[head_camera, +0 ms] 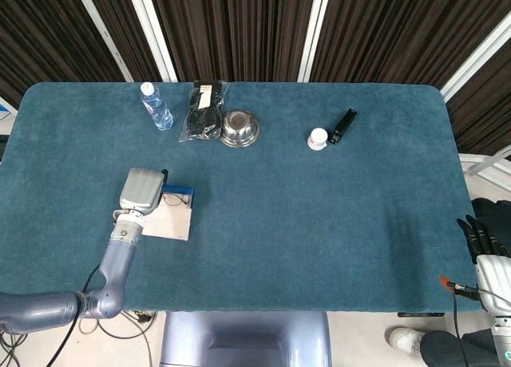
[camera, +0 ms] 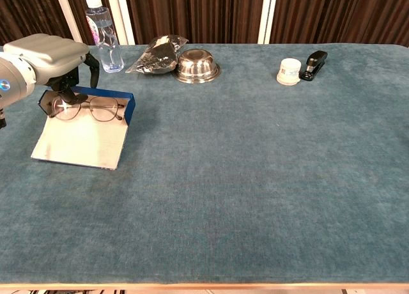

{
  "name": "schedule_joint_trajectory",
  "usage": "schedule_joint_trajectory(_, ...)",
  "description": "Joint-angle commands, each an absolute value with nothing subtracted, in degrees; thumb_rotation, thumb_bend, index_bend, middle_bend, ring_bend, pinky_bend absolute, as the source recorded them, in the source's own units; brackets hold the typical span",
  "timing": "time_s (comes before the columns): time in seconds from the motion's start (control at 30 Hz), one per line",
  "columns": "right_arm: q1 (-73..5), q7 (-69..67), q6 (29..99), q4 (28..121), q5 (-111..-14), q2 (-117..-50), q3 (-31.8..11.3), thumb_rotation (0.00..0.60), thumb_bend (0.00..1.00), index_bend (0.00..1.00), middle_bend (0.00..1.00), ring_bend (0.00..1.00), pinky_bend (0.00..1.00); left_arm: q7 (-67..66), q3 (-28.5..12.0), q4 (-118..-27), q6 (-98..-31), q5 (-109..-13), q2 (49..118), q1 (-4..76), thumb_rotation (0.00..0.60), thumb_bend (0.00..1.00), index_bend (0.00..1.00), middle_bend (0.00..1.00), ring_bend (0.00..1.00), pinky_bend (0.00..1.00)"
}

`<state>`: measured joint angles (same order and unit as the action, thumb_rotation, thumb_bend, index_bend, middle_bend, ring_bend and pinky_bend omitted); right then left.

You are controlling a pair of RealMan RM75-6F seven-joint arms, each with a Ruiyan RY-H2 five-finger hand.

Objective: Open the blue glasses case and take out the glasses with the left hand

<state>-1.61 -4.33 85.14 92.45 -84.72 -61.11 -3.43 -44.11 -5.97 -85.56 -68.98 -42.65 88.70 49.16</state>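
The blue glasses case (camera: 128,106) lies open at the table's left, its cream-lined lid (camera: 80,140) flat toward the front edge. The thin-rimmed glasses (camera: 92,108) rest inside the blue tray. My left hand (camera: 46,56) hovers over the case's left end, and its dark fingertips (camera: 64,91) grip the case's back wall. In the head view the left hand (head_camera: 142,189) covers the left part of the case (head_camera: 180,191) and hides part of the glasses. My right hand (head_camera: 485,241) hangs off the table's right front corner, fingers straight, holding nothing.
Along the back edge stand a water bottle (camera: 102,32), a black bag (camera: 155,55), a steel bowl (camera: 196,65), a white jar (camera: 289,71) and a black stapler (camera: 314,63). Bare blue cloth (camera: 255,179) covers the middle and right.
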Motion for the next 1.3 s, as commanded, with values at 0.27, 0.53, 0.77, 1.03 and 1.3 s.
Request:
schedule_joint_trajectory(0.27,-1.6,-4.2,85.1,92.5,-84.7,-61.1,-3.4,0.6,0.16,0.0,0.0,0.0,0.21,-44.5,-6.4,-84.7,-68.5,-42.8,89.5,48.2,0.6,0.39,0.52,1.0,0.91,0.91)
schedule_joint_trajectory(0.53,-1.6,-4.3,85.1,92.5,-84.7,-61.1,-3.4,0.6,0.16,0.0,0.0,0.0,0.21,-44.9,-7.1,-83.0,-67.8,-41.5,90.8,47.5,0.6,0.39,0.52,1.0,0.91,0.91)
schedule_joint_trajectory(0.77,-1.6,-4.3,85.0,92.5,-84.6,-61.1,-3.4,0.6,0.16,0.0,0.0,0.0,0.21,-44.9,-8.1,-81.0,-67.6,-40.9,91.5,47.1,0.6,0.39,0.51,1.0,0.91,0.91)
schedule_joint_trajectory(1.03,-1.6,-4.1,85.0,92.6,-84.6,-61.1,-3.4,0.6,0.16,0.0,0.0,0.0,0.21,-44.2,-9.0,-79.7,-66.4,-40.5,91.4,46.6,0.6,0.12,0.34,1.0,0.91,0.91)
schedule_joint_trajectory(1.3,-1.6,-4.2,85.1,92.6,-84.7,-61.1,-3.4,0.6,0.16,0.0,0.0,0.0,0.21,-42.4,-9.9,-82.1,-67.0,-41.6,89.7,45.3,0.6,0.1,0.31,1.0,0.9,0.91)
